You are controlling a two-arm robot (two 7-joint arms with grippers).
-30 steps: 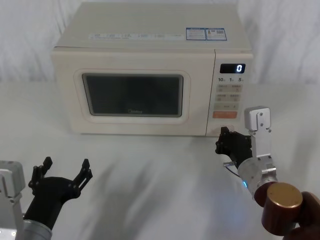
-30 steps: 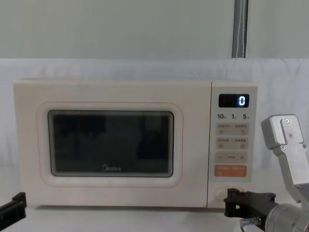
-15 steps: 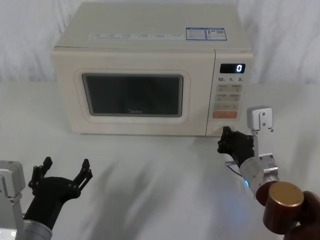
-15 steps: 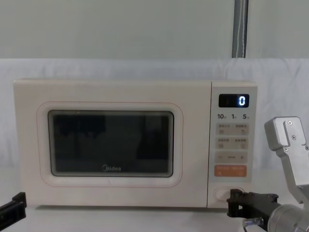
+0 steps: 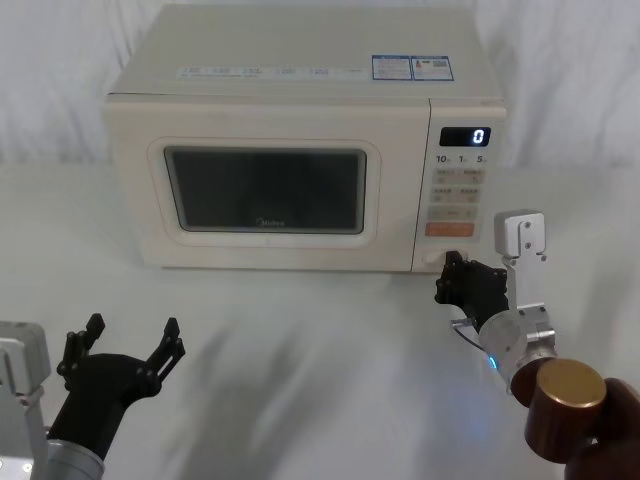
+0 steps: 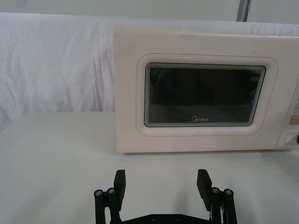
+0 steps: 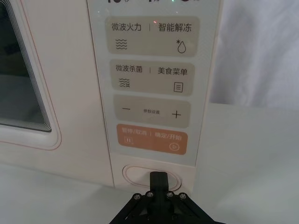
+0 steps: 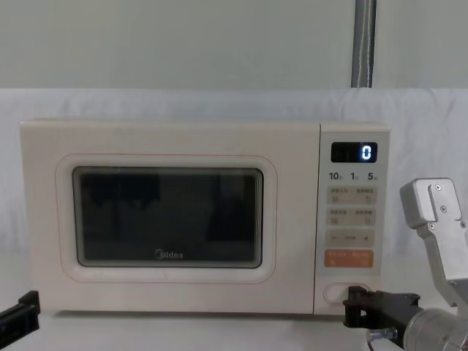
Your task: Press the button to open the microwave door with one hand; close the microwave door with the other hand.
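White cloth backs the microwave [image 5: 300, 140]; closed right hand [image 7: 159, 179] perhaps touches half-hidden button [image 7: 135, 176]; left hand [image 6: 161, 186] open.

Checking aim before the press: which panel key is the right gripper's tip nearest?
The button, the wide unmarked oval below the orange key; the right gripper is at it.

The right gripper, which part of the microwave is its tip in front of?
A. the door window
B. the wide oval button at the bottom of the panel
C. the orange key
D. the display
B. In the right wrist view the right gripper has its tip right at the oval button, below the orange key.
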